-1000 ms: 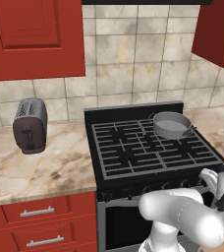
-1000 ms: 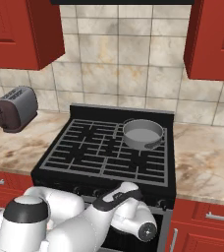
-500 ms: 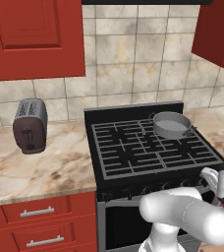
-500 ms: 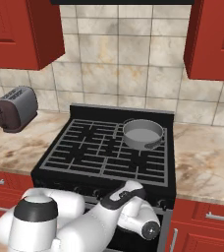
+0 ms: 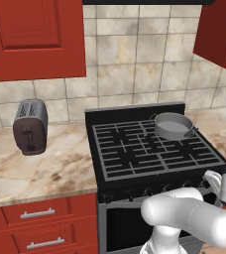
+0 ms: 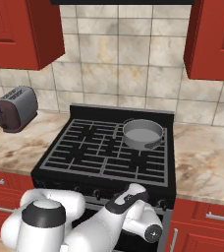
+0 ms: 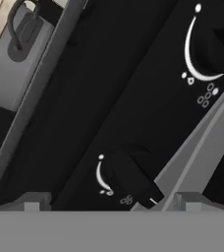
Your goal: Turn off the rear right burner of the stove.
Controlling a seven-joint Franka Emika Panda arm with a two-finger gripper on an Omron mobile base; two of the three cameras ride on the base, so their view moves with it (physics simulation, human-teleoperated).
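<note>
Marble table flanks the wide black gas stove (image 6: pixel 104 152), whose rear right burner (image 6: pixel 146 129) carries a grey pot (image 6: pixel 142 134); my pincer, spread open, nears a small dark knob (image 7: pixel 133 179), next to grip and turn it.

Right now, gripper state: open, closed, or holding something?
Gripper: open, holding nothing, fingertips apart with a stove knob between them.

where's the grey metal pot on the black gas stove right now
The grey metal pot sits on the rear right burner of the black gas stove, just before the low back rail, far from the toaster on the left counter.
</note>
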